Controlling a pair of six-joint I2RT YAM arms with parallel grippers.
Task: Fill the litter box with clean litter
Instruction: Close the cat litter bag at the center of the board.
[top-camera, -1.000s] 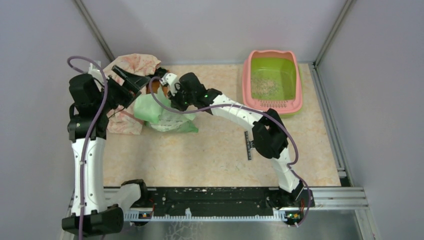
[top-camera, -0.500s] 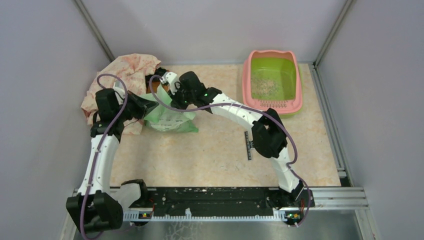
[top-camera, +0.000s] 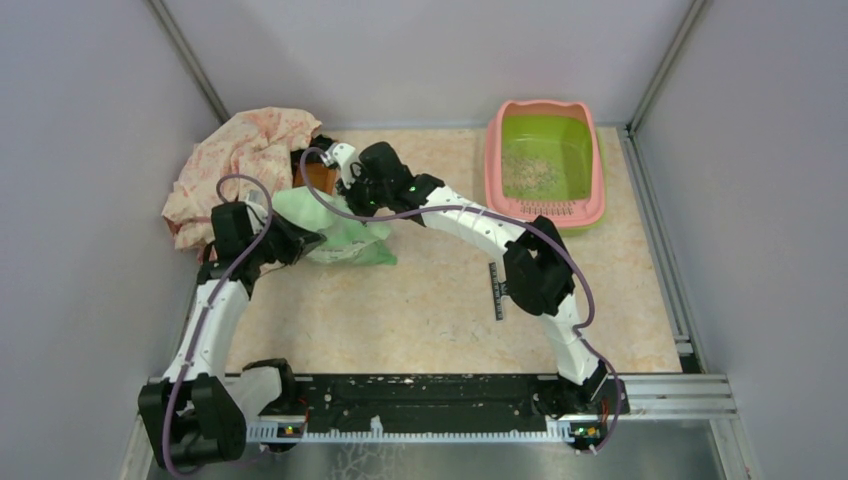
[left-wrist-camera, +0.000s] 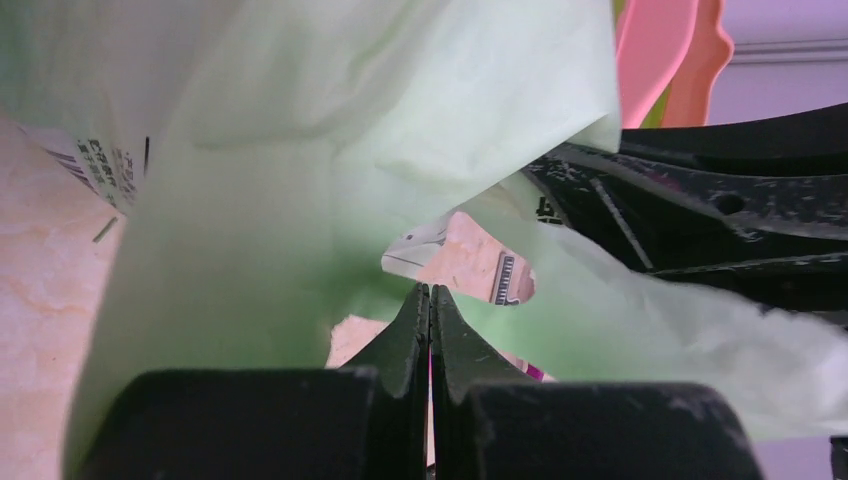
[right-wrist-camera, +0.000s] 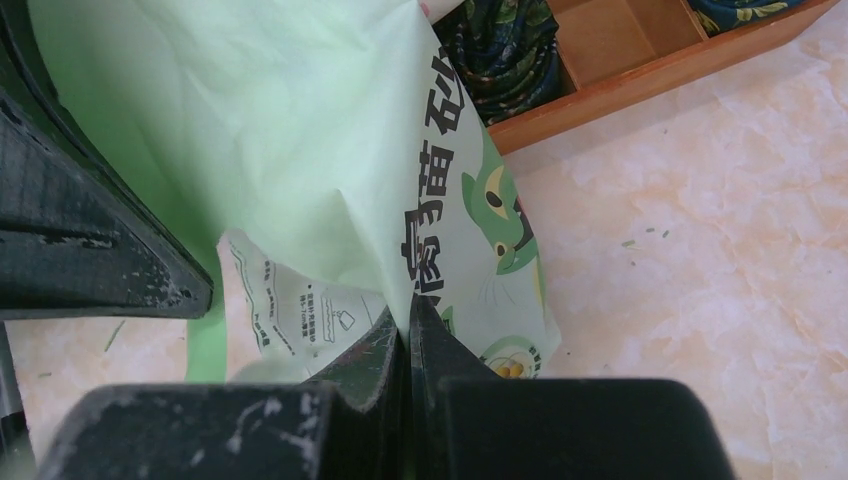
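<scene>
The litter box (top-camera: 545, 160), pink-rimmed with a green basin, stands at the back right with a patch of clean litter (top-camera: 528, 175) in its basin. Its pink rim (left-wrist-camera: 650, 50) also shows in the left wrist view. A light green printed bag (top-camera: 340, 238) lies left of centre. My right gripper (right-wrist-camera: 408, 305) is shut on a fold of the bag (right-wrist-camera: 300, 120) from the bag's far side (top-camera: 352, 210). At the bag's near-left edge my left gripper (top-camera: 300, 240) is shut, its tips (left-wrist-camera: 430, 290) pinched at a thin band of the bag's film (left-wrist-camera: 300, 150).
A pink patterned cloth (top-camera: 245, 160) is heaped at the back left. Behind the bag a brown wooden tray (right-wrist-camera: 620, 50) holds dark fabric (right-wrist-camera: 500, 50). A black ruler strip (top-camera: 496, 290) lies on the table near the right arm's elbow. Walls close in on three sides.
My left arm has dropped from above the cloth down to the bag's left edge, and its gripper went from open to shut. The right arm has held still.
</scene>
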